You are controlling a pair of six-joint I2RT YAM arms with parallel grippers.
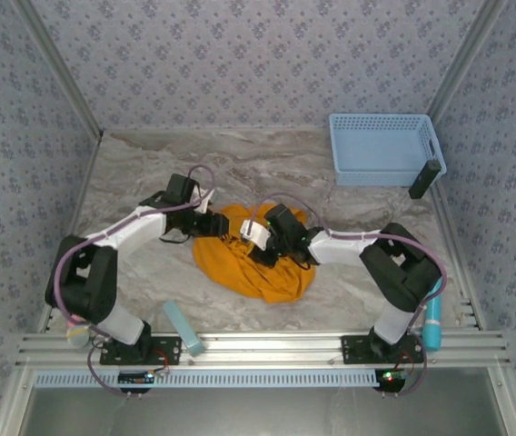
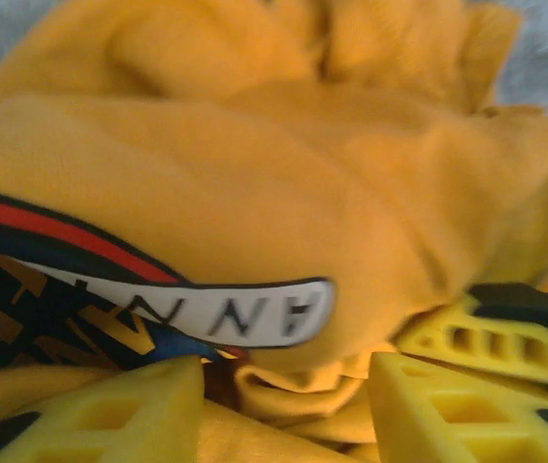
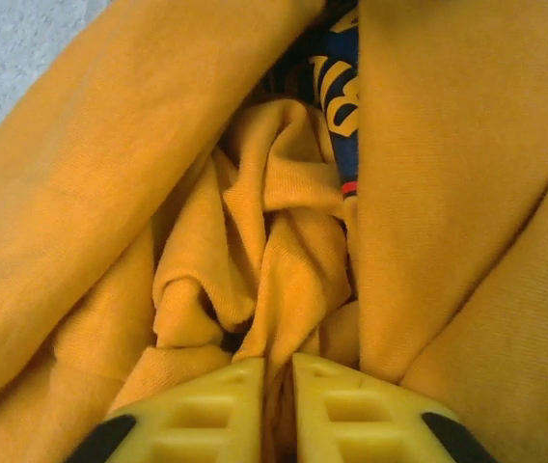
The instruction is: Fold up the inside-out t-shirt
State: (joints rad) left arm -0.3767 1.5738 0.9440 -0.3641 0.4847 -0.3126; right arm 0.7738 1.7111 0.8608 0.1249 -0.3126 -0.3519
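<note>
**Holding a crumpled shirt by one fold**

Lying just near of the table's middle: an orange-yellow soft cotton inside-out t-shirt [image 1: 240,272], heaped in a rounded lump on the marbled grey table [image 1: 149,173]. Well apart from the light blue plastic basket [image 1: 381,170] at the far right corner.

No clear long axis to go by. About as wide as deep, with sleeves and hem lost in the folds.

Left gripper [image 1: 207,213] at the lump's far left edge. Yellow fingers [image 2: 110,415] apart, a loose roll of cloth lying in the gap, apparently not pinched.

Right gripper [image 3: 276,400] planted on top, near the lump's middle. Fingers together on a thin fold running down between them. Nearer the inner layers, then: the right.

Probably calls next for a second grip on the left, then drawing both apart to open the bundle. Hardly begun as a fold.

Showing in the left wrist view: a white printed band [image 2: 206,313], edged in black under a red stripe. Upside down, reading something like "ANN", remainder hidden. Dark blue and gold lettering beside it, not legible.
</note>
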